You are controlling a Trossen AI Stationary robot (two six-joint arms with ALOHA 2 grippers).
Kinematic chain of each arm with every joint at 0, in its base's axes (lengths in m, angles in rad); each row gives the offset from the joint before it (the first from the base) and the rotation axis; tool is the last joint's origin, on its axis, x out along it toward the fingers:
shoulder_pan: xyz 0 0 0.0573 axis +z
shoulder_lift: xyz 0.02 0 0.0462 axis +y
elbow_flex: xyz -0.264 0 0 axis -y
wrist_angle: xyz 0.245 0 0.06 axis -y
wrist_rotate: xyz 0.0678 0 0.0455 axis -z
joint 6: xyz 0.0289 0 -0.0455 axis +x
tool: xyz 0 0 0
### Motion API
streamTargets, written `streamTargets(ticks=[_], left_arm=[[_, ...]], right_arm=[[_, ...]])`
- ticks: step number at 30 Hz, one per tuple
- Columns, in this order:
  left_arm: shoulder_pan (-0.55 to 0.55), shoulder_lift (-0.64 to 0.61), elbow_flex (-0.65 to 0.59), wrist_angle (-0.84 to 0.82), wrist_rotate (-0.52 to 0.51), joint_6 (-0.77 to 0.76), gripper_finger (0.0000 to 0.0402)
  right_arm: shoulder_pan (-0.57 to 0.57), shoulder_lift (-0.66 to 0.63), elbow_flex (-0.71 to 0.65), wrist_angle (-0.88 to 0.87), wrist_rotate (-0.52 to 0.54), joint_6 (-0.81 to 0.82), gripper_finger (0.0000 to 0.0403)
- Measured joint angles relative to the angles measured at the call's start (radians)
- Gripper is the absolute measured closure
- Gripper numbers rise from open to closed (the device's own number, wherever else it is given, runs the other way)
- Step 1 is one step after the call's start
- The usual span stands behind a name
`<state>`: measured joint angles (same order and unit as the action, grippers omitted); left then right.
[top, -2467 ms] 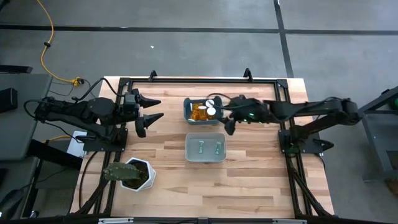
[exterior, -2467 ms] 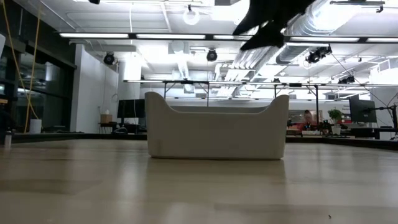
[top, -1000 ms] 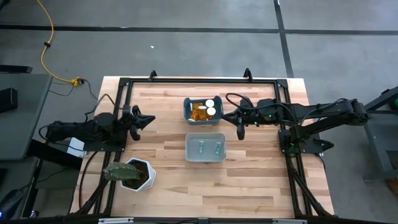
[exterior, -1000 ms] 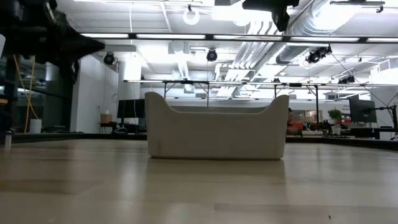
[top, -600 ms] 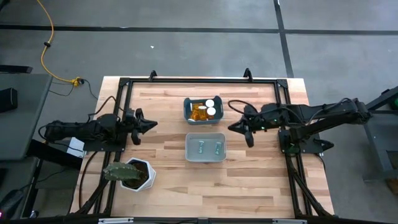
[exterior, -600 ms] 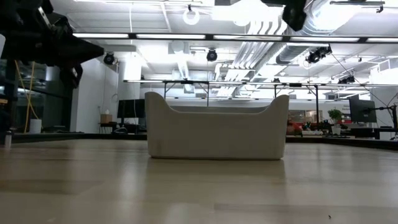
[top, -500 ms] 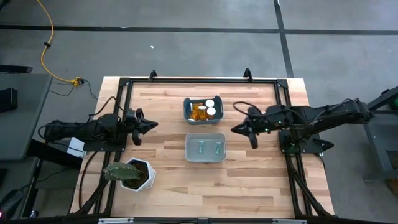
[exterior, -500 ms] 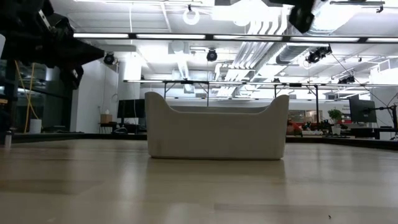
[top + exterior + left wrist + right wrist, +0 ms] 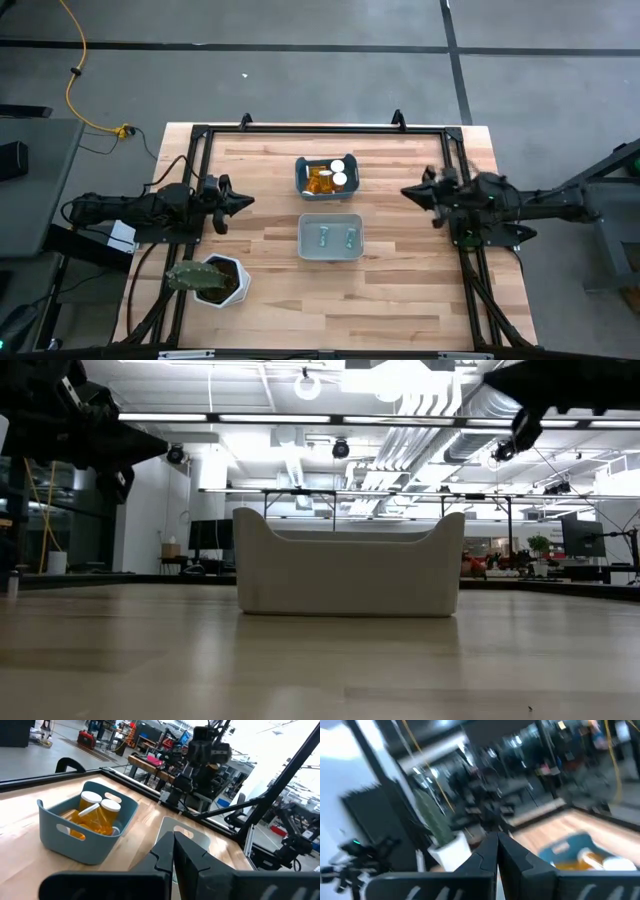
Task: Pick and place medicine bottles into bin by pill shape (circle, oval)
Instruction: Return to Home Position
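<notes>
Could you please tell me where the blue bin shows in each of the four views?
High view: blue bin mid-table, just above the gray bin in the picture.
Low view: not visible; the gray bin stands in front.
Left wrist view: beyond the fingers, beside the gray bin.
Right wrist view: beyond the fingers, blurred.
Shared landmark: the gray bin.
</notes>
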<state>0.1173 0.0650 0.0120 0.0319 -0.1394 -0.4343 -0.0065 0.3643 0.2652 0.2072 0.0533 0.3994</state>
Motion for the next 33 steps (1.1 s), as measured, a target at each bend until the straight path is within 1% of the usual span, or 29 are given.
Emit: streamTargets(ticks=[3,8,9,13,15,19,24,27,31,33], left_arm=[[0.0,0.0,0.0,0.0,0.0,0.0,0.0401],[0.0,0.0,0.0,0.0,0.0,0.0,0.0401],[0.0,0.0,0.0,0.0,0.0,0.0,0.0401],[0.0,0.005,0.0,0.002,-0.003,0.0,0.0401],[0.0,0.004,0.0,0.003,-0.004,0.0,0.0401],[0.0,0.008,0.001,0.008,-0.003,0.0,0.0401],[0.0,0.009,0.001,0.01,-0.003,0.0,0.0401],[0.0,0.009,0.001,0.01,-0.003,0.0,0.0401],[0.0,0.009,0.001,0.008,-0.003,0.0,0.0401],[0.0,0.009,0.001,0.01,-0.003,0.0,0.0401]], right_arm=[[0.027,-0.133,-0.069,0.037,-0.001,-0.029,0.0403],[0.06,-0.345,-0.155,-0.027,0.014,-0.042,0.0403],[0.06,-0.365,-0.164,-0.039,0.016,-0.042,0.0403],[0.06,-0.351,-0.169,-0.078,-0.003,-0.067,0.0403],[0.06,-0.363,-0.171,-0.117,-0.003,-0.069,0.0403],[0.06,-0.361,-0.195,-0.121,-0.004,-0.094,0.0403],[0.06,-0.362,-0.255,-0.115,-0.004,-0.096,0.0403],[0.059,-0.36,-0.255,-0.181,0.002,-0.148,0.0403],[0.055,-0.359,-0.255,-0.181,0.018,-0.173,0.0403],[0.05,-0.356,-0.255,-0.181,0.016,-0.223,0.0403]])
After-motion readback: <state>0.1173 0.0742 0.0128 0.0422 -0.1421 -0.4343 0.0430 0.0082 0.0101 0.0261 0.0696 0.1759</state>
